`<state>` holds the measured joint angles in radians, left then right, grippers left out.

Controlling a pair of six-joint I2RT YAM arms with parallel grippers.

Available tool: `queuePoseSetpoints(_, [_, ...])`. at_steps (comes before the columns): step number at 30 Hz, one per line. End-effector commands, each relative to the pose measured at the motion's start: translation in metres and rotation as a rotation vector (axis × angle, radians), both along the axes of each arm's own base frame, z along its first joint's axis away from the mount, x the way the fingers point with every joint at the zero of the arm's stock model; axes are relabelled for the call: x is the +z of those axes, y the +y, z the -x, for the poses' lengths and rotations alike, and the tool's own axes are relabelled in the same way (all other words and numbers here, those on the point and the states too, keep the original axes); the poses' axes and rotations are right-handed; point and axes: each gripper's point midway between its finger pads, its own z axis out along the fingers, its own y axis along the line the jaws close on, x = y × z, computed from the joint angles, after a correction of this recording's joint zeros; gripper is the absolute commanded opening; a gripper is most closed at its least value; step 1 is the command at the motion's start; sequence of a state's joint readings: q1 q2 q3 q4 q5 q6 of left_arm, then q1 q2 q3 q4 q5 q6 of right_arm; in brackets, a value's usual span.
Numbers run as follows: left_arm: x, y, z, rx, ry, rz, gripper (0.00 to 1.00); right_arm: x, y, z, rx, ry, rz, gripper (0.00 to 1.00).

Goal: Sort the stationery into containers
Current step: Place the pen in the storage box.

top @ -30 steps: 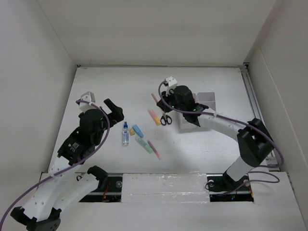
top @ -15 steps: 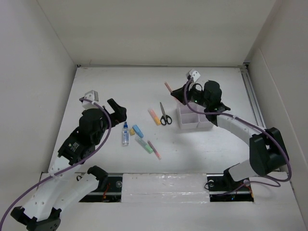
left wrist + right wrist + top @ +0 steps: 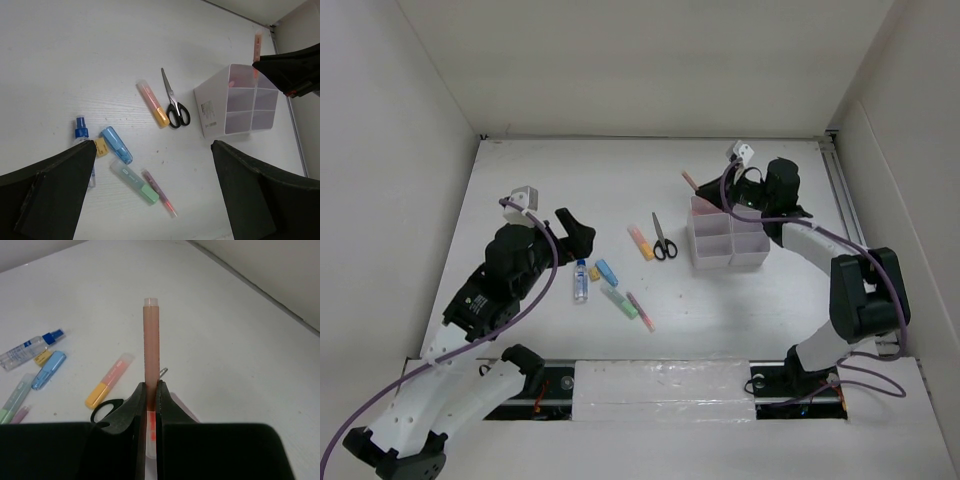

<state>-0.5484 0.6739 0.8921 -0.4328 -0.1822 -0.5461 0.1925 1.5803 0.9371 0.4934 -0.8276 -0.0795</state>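
My right gripper (image 3: 718,196) is shut on a thin pink pen (image 3: 690,180), which sticks out toward the far left, over the far-left corner of a white divided box (image 3: 728,243). In the right wrist view the pen (image 3: 151,340) stands between my shut fingers (image 3: 137,405). Only this one box is in view. Black-handled scissors (image 3: 663,238), an orange marker (image 3: 641,242), a blue marker (image 3: 606,271), a green marker (image 3: 620,300), a second pink pen (image 3: 641,312) and a clear blue-capped bottle (image 3: 581,280) lie on the table. My left gripper (image 3: 575,228) is open and empty above the bottle.
A small yellow piece (image 3: 101,146) lies between the bottle (image 3: 80,134) and the blue marker (image 3: 116,145). White walls enclose the table on the left, back and right. The box (image 3: 215,107) stands right of the scissors (image 3: 172,102).
My right gripper has carried the pink pen from above the scissors to the right and back, to the box's far-left corner. My left gripper has shifted slightly right.
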Motion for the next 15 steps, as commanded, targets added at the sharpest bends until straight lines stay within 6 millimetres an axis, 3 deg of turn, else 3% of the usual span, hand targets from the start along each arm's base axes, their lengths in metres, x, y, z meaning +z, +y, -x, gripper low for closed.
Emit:
queuePoseSetpoints(1, [0.008,-0.008,-0.004,-0.045,-0.045,0.003,1.00,0.023,0.005,-0.002,0.080,-0.115,0.023,0.00])
queuePoseSetpoints(2, [0.008,-0.008,-0.004,-0.045,-0.045,0.003,1.00,0.028,0.005,-0.004,0.080,-0.135,0.026,0.00])
queuePoseSetpoints(4, [0.008,-0.010,-0.003,-0.054,-0.044,0.005,1.00,0.018,0.001,-0.009,0.075,-0.114,0.049,0.00])
queuePoseSetpoints(12, [0.010,-0.013,-0.002,-0.074,-0.052,0.007,1.00,0.006,-0.009,-0.027,0.089,-0.090,0.115,0.00])
queuePoseSetpoints(15, [0.010,-0.014,-0.001,-0.084,-0.051,0.010,1.00,-0.002,-0.009,-0.025,0.107,-0.073,0.140,0.00])
